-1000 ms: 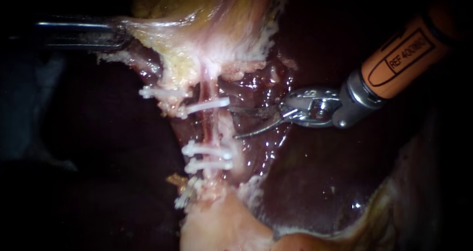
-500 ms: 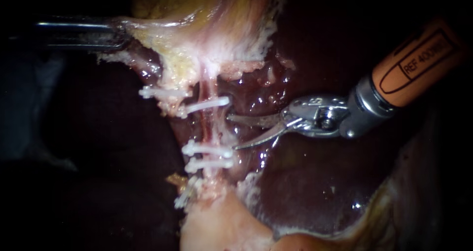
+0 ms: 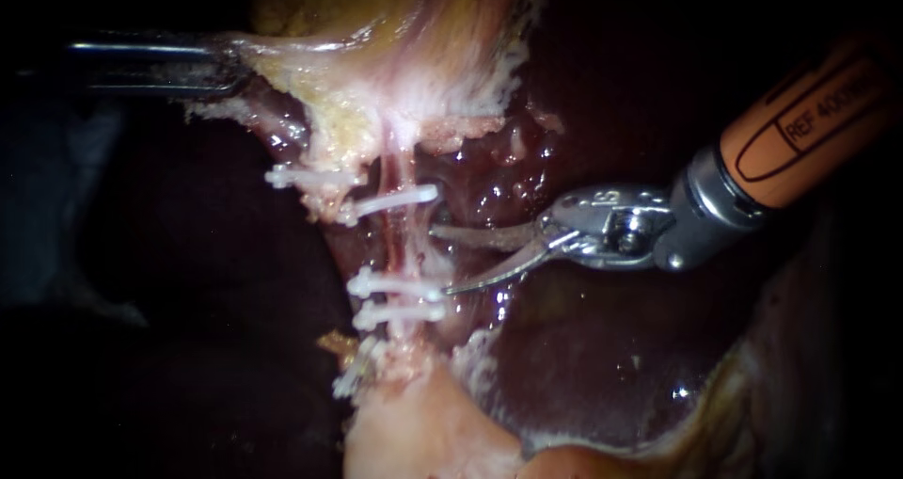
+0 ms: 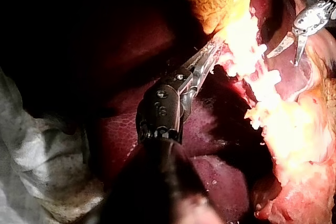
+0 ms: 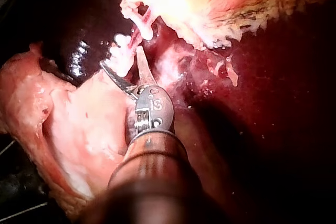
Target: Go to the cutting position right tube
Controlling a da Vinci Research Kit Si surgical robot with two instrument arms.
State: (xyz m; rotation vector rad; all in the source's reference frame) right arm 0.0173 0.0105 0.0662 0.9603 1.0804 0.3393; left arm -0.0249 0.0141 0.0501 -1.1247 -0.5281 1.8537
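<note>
Between one white clip (image 3: pixel 395 199) above and two white clips (image 3: pixel 395 288) below, the pale pink right tube (image 3: pixel 400 244) runs top to bottom in the endoscope view. Just right of it, the silver right instrument (image 3: pixel 440 258) holds its curved pincer apart. The dark left instrument (image 3: pixel 230 65) has its pincer clamped on yellowish tissue (image 3: pixel 282 60).

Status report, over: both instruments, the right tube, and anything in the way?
Left instrument shut on tissue. Right instrument jaws open, tips beside right tube, between upper clip and lower clips. Nothing seen between jaws and tube.
</note>
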